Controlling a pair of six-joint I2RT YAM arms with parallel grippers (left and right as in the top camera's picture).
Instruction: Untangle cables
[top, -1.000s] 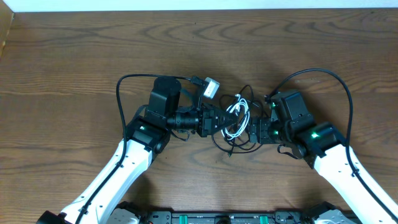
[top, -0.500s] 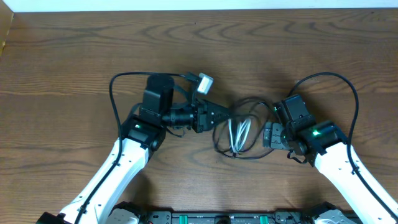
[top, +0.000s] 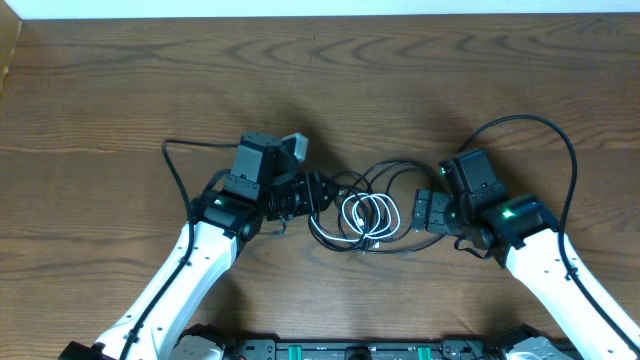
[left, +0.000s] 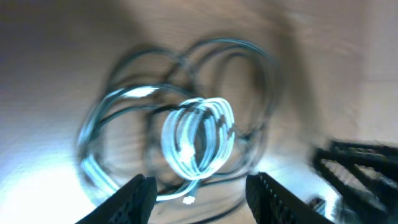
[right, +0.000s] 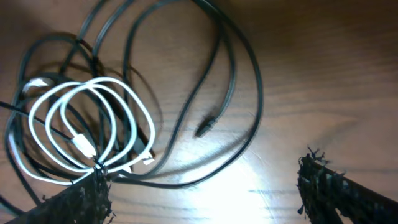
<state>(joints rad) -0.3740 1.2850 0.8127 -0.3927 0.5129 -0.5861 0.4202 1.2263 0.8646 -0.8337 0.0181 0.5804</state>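
Note:
The cables lie in one tangle on the wooden table between my two arms. A white cable (top: 368, 216) is coiled in small flat rings, with black cables (top: 392, 172) looping around and under it. My left gripper (top: 318, 192) is at the tangle's left edge, open, with nothing held. Its blurred wrist view shows the white coil (left: 198, 138) ahead of the parted fingers (left: 135, 198). My right gripper (top: 426, 212) stands wide open at the tangle's right edge. Its view shows the white coil (right: 87, 124), a black loop (right: 252, 87) and a loose black plug end (right: 205, 128).
Thick black wires arc from each arm: the left arm's wire (top: 172, 160) and the right arm's wire (top: 545, 130). The table's far edge (top: 320, 14) meets a white strip at the top. A darker edge (top: 8, 55) shows at the far left.
My left gripper has opened and let go of the cables, drawing back to the left. The tangle has dropped and spread flat on the table. My right gripper has opened a little wider.

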